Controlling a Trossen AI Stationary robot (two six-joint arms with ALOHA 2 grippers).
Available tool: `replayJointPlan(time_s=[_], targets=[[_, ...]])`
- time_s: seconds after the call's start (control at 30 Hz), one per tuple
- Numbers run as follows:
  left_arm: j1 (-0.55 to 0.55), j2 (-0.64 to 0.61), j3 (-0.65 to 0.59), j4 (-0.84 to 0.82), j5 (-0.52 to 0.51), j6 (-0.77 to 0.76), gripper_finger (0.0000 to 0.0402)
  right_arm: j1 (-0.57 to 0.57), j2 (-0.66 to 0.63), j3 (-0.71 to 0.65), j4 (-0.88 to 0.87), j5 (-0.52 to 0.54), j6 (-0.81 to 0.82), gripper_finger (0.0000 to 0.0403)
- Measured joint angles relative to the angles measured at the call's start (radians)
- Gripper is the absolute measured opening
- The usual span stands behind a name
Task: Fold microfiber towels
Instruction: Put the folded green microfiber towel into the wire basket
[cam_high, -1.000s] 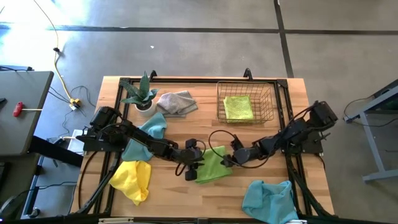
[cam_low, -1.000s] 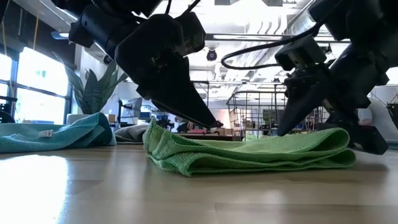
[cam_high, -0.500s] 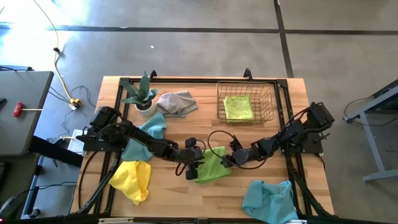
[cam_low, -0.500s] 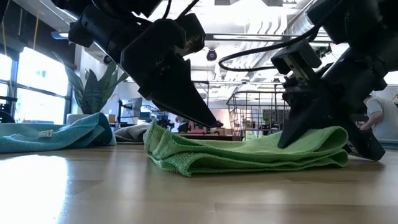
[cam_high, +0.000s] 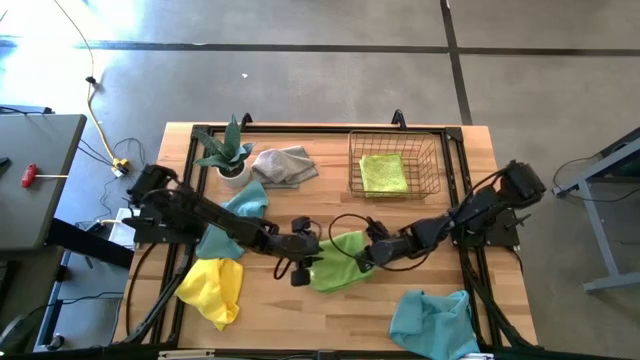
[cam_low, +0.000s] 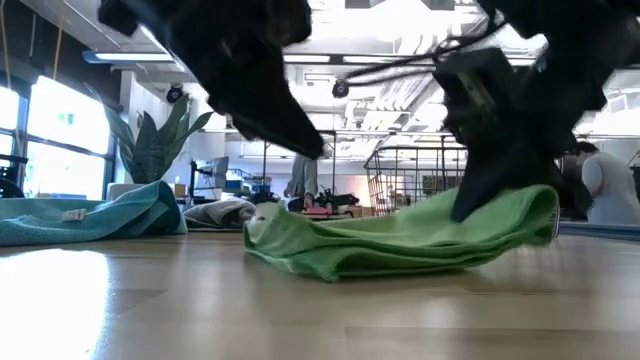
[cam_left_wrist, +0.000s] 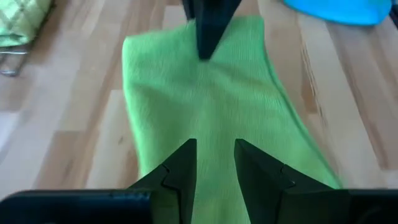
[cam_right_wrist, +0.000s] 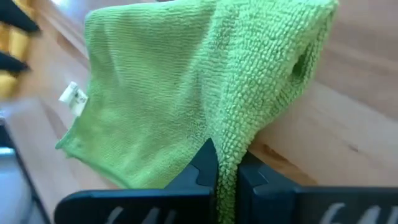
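My right claw (cam_right_wrist: 227, 167) pinches the nubby, folded lime green towel (cam_right_wrist: 180, 93); my left claw (cam_left_wrist: 214, 165) hovers narrowly parted above it.

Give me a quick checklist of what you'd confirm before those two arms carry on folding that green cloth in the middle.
1. Right gripper shut on the lime green microfiber towel: ok, an edge is pinched between its fingers.
2. Left gripper holding that towel: not ok; its fingers stand apart above the cloth.
3. Towel edge lifted off the wooden table: ok, low view shows the right end raised.
4. Crumpled light blue towel and yellow towel out of the way: ok.
5. Wire basket clear of both arms: ok.
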Motion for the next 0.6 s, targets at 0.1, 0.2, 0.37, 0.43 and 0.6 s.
replayJointPlan(time_s=[0.1, 0.2, 0.37, 0.43, 0.6], targets=[[-0.017, -0.045, 0.002, -0.065, -0.001, 0.026, 0.0099, -0.019, -0.032, 0.11, -0.242, 0.0, -0.082, 0.0001], [-0.035, -0.087, 0.001, -0.127, -0.005, 0.048, 0.0099, -0.059, -0.048, 0.242, -0.462, -0.003, -0.177, 0.0001], [-0.062, -0.134, 0.003, -0.241, -0.036, 0.05, 0.0099, -0.154, -0.047, 0.481, -0.81, -0.006, -0.332, 0.0001], [-0.074, -0.157, -0.004, -0.322, -0.06, 0.044, 0.0099, -0.193, -0.047, 0.576, -0.907, 0.017, -0.389, 0.0], [-0.092, -0.167, -0.001, -0.379, -0.095, 0.041, 0.0099, -0.301, -0.045, 0.79, -1.046, 0.054, -0.514, 0.0]])
